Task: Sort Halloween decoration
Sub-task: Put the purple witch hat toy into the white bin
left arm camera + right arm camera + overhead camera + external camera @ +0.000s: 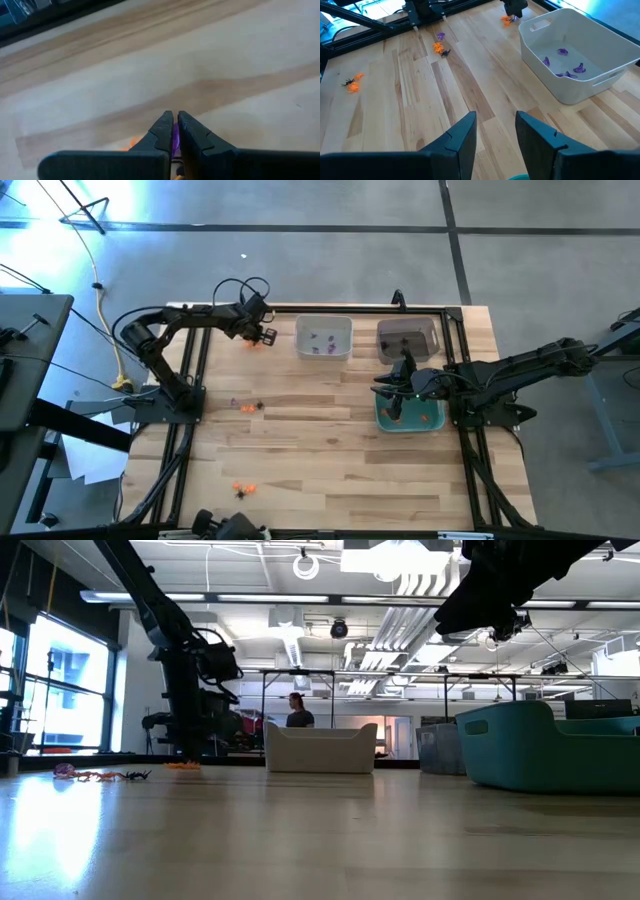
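Purple shows between the jaws of the left gripper (pixel 175 131), which pinch a tiny purple trinket (pixel 175 141) low over the wooden bench (pixel 340 470) at its far left side. Orange trinkets (pixel 258 345) lie right beside it. More purple trinkets (pixel 565 64) sit in the white bin (pixel 323 338) just to the right. The right gripper (pixel 495 131) hangs over the teal bin (pixel 408 420) on the right, its jaws spread with nothing in them. Other orange and black trinkets (pixel 251 408) lie in the middle left, and some (pixel 243 489) near the front edge.
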`<state>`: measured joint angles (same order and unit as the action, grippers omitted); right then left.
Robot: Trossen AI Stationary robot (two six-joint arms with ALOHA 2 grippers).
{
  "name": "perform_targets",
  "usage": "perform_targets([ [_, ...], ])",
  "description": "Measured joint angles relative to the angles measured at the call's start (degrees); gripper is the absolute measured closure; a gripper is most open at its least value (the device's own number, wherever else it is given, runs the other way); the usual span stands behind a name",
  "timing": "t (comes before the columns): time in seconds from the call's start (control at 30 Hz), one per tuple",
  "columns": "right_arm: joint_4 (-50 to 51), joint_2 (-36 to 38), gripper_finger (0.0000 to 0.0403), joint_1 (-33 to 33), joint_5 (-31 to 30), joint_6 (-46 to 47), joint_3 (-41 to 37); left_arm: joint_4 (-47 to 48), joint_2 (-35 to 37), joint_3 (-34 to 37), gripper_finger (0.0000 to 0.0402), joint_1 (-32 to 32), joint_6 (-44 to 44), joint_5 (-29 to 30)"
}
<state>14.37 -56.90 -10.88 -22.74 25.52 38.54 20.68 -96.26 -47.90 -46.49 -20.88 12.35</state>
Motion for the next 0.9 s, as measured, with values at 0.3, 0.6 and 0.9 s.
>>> perform_targets([
  [0.3, 0.00, 0.00, 0.0269, 0.00, 0.00, 0.00, 0.00, -0.45, 3.87, -0.11, 0.0395, 1.53, 0.02, 1.47],
  [0.6, 0.00, 0.00, 0.0269, -0.02, 0.00, 0.00, 0.00, -3.02, 10.41, -0.22, 0.0395, 6.02, 0.02, 0.29],
  [0.9, 0.01, 0.00, 0.0269, 0.00, 0.00, 0.00, 0.00, -19.14, 13.22, -0.26, 0.0394, 13.50, 1.42, 0.20],
])
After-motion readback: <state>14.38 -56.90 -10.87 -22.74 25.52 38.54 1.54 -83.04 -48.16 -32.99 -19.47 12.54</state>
